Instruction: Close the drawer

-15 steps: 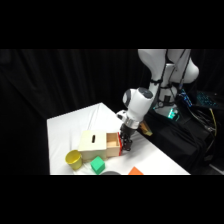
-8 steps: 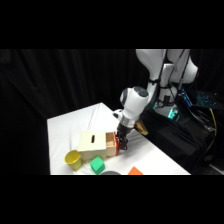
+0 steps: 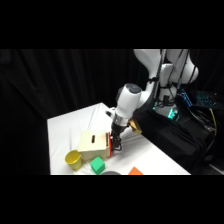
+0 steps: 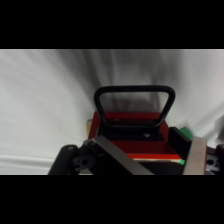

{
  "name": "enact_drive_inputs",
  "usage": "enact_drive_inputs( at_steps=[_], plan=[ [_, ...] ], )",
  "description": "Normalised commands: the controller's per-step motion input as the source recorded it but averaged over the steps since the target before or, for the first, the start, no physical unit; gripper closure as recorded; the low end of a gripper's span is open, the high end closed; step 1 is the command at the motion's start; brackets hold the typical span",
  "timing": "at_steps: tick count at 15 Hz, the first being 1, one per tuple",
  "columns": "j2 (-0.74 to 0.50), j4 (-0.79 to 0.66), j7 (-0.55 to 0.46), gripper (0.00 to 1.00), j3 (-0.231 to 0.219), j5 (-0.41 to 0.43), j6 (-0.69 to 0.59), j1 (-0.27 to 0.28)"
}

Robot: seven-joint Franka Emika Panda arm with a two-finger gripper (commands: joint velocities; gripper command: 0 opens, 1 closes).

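Observation:
The pale wooden box point(image 3: 92, 141) with a slotted top sits near the table's front. Its drawer point(image 3: 110, 145) shows a red front on the box's right side and sticks out only slightly. My gripper point(image 3: 116, 142) comes down from the upper right and is pressed against that front. In the wrist view the red drawer front point(image 4: 131, 131) fills the lower middle. Its black wire handle point(image 4: 135, 91) loops out over the white table. The gripper's black linkage point(image 4: 100, 155) lies across the bottom.
A yellow cup point(image 3: 73, 159) and a green block point(image 3: 97, 165) stand in front of the box near the table's front edge. An orange object point(image 3: 135, 171) lies at the bottom edge. Dark equipment and cables point(image 3: 190, 130) are at the right.
The gripper has moved left toward the box, and the red drawer front has slid in closer to the box.

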Motion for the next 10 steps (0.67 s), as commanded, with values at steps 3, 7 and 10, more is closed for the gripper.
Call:
enact_drive_inputs(
  at_steps=[3,7,10],
  plan=[
    [0.03,0.24,-0.39,0.0,0.195,0.277,-0.14,-0.174],
    [0.07,0.27,-0.33,0.0,0.149,0.206,-0.12,-0.131],
    [0.06,0.23,-0.34,0.0,0.154,0.209,-0.11,-0.137]
  ],
)
